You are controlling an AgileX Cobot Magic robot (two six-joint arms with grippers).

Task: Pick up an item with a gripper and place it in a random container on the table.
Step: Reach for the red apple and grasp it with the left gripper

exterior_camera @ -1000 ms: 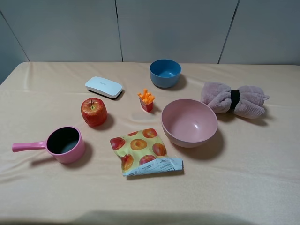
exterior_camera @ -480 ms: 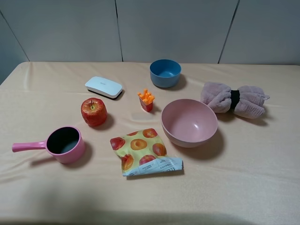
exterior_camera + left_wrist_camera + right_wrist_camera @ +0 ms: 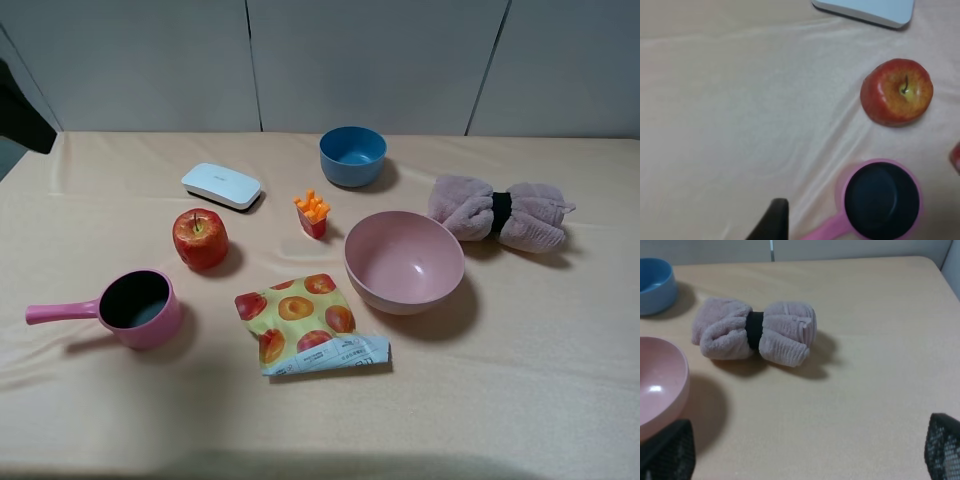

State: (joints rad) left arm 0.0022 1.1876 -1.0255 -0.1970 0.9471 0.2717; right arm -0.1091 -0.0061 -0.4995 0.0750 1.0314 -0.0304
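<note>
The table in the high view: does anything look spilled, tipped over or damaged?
Nothing stands out. The apple sits stem up; the pink saucepan stands upright and empty, the pink bowl and blue bowl too.

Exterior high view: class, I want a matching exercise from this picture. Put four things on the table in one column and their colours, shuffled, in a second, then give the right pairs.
Things:
1. apple
2. saucepan
3. far bowl
4. flat case

Colours:
a. blue
b. red
c. white
d. pink

Pairs: 1-b; 2-d; 3-a; 4-c
</note>
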